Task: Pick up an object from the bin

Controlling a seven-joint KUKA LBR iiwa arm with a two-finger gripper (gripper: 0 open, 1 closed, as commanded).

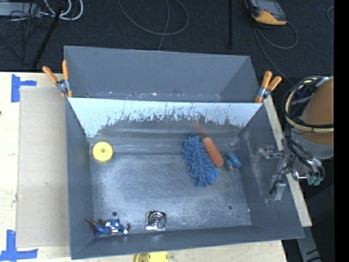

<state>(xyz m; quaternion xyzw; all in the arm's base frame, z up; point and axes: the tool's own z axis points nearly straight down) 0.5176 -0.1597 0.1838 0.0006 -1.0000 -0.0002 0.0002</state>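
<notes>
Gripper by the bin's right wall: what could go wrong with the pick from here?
1. The gripper hangs over the sloped right wall; going straight down it could strike metal.
2. The orange cylinder lies against the blue fuzzy duster; a grasp there may drag both.
3. The small blue piece beside them sits near the wall's foot, leaving little room.

The bin (163, 75) is lit from above; its inner back wall is caught brightest, with a streaked pale sheen low down. Only a soft, short shadow is cast by the blue fringed duster (197, 161). The floor (163, 15) behind is left dark.
</notes>
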